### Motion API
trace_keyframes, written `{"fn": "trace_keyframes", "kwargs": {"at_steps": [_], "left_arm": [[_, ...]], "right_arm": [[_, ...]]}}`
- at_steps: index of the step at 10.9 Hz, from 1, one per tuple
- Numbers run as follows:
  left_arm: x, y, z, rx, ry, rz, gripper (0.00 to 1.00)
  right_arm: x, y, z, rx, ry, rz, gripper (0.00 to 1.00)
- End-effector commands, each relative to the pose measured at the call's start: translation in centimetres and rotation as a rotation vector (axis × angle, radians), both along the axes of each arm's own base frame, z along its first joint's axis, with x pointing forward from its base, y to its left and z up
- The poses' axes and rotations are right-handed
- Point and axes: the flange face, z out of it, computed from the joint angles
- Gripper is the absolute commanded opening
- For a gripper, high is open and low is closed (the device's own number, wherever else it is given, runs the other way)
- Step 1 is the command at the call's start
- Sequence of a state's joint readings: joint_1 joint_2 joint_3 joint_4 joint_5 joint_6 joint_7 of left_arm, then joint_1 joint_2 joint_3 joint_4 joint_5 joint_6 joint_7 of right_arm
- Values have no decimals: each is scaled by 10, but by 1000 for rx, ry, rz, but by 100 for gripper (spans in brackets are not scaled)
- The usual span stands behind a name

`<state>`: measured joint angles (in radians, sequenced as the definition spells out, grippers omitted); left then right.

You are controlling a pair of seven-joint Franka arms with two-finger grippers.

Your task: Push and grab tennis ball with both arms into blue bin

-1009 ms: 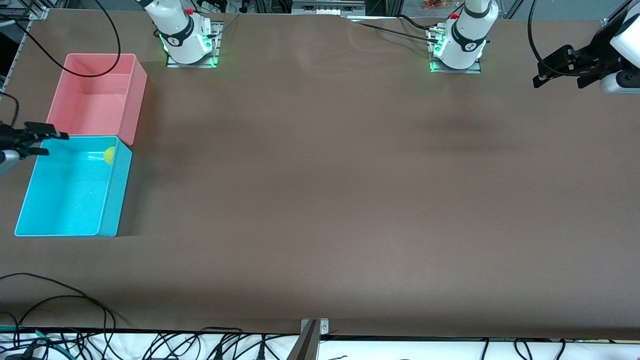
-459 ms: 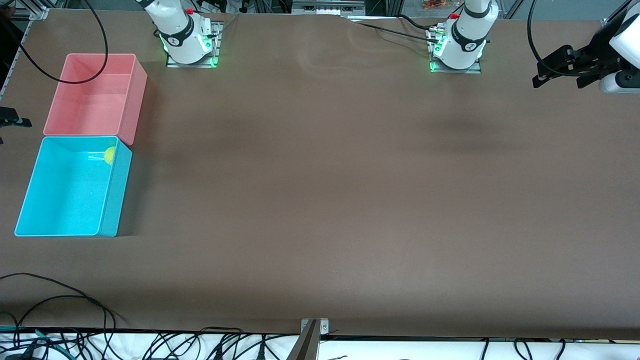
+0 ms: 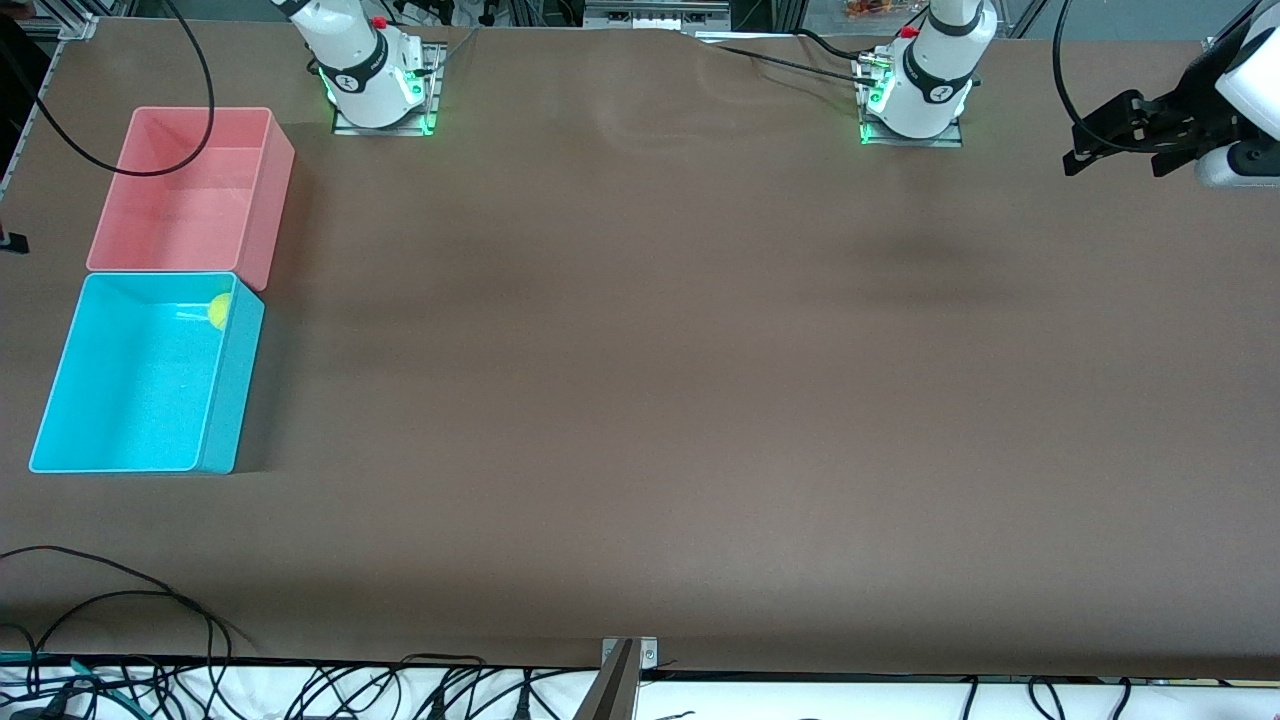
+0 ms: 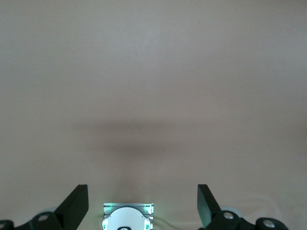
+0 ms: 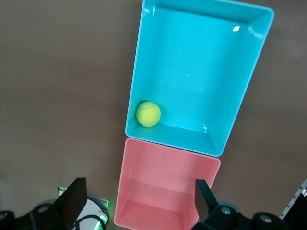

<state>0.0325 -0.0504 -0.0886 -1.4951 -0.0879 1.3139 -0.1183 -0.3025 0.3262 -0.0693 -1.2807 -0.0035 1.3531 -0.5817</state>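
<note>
Tennis ball [image 3: 218, 311] in blue bin [image 3: 62, 375] corner — pink bin [image 3: 260, 215] touching, farther from camera.

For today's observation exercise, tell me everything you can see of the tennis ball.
The tennis ball is small, round, fuzzy-looking and yellow-green. It rests on the floor of the blue bin, tucked in the corner beside the wall next to the pink bin, far smaller than either bin. From the front view the bin's wall hides part of it. No gripper is near it; nothing but the bin appears to touch it.
</note>
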Motion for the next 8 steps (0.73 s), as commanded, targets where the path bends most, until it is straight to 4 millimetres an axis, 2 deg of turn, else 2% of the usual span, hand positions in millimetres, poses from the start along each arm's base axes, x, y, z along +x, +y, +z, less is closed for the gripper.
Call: {"fn": "trace_keyframes", "kwargs": {"at_steps": [1,5,6,7,8], "left_arm": [[2,-9,5,-7,5,-1,100],[-3,-22,4,6,21,-24,100],[-3,-22,6,7,17,-30,100],[-3,-24,5,7,19,-33,100],[-3,-20,7,0,15,-27,100]], "right_arm": [[-12,18,50,-23,-57,-90,100],[-18,23,62,-16,-80,-101,100],[-16,33,58,-22,-81,-112,100],[-14,54,55,-39,-92,-129,100],[-27,62,53,-56,-132,-189,100]]}}
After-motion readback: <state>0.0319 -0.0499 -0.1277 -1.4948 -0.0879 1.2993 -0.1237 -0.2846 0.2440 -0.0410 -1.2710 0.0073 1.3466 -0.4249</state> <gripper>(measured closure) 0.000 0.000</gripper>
